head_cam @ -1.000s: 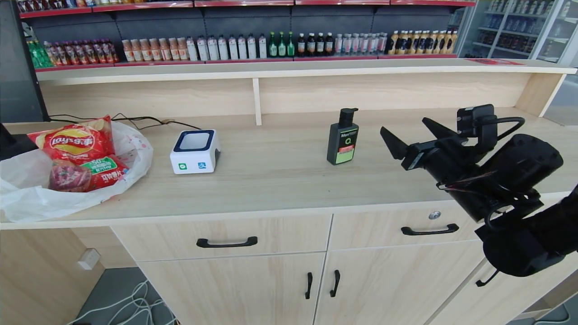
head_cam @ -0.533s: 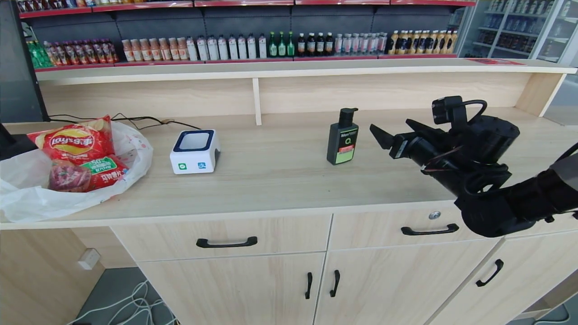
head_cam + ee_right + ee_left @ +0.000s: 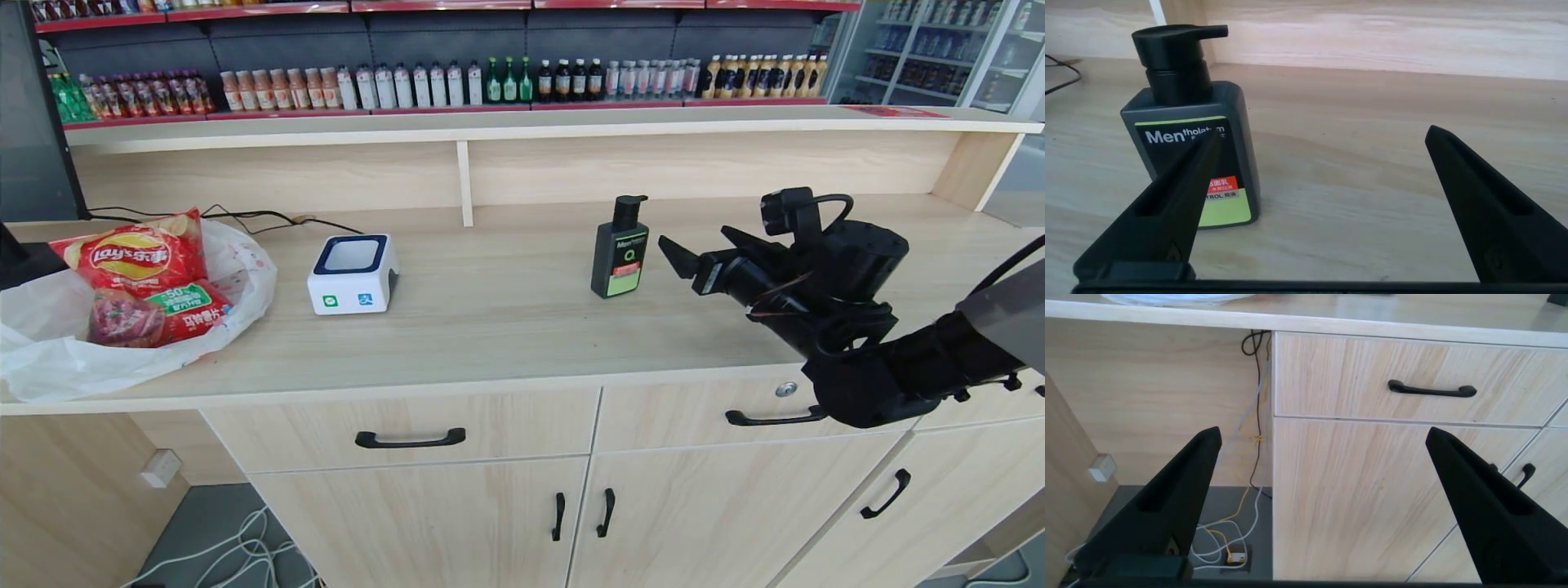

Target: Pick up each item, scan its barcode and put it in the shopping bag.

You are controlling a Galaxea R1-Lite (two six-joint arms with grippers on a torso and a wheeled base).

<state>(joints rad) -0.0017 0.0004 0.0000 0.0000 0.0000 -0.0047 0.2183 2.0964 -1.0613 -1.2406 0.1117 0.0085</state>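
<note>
A dark grey pump bottle [image 3: 620,249] with a green label stands upright on the wooden counter [image 3: 490,327], right of centre. My right gripper [image 3: 694,242] hovers open just to its right, tips pointing at it and a short way off. In the right wrist view the bottle [image 3: 1184,114] stands ahead of the open gripper [image 3: 1324,135], off to one finger's side. A white shopping bag [image 3: 245,278] lies open at the counter's left end, holding a red chips bag [image 3: 135,257] and another snack pack [image 3: 163,314]. My left gripper [image 3: 1323,433] is open, down in front of the cabinet.
A white cube scanner [image 3: 353,273] sits on the counter between bag and bottle, with cables [image 3: 245,216] behind it. A raised wooden ledge [image 3: 522,122] runs along the back. A cabinet drawer handle [image 3: 1431,389] and loose floor cables [image 3: 1229,539] lie ahead of the left gripper.
My right arm has swung in over the counter and leftward, bringing its open gripper close to the pump bottle. Bottle, scanner and bag have stayed put.
</note>
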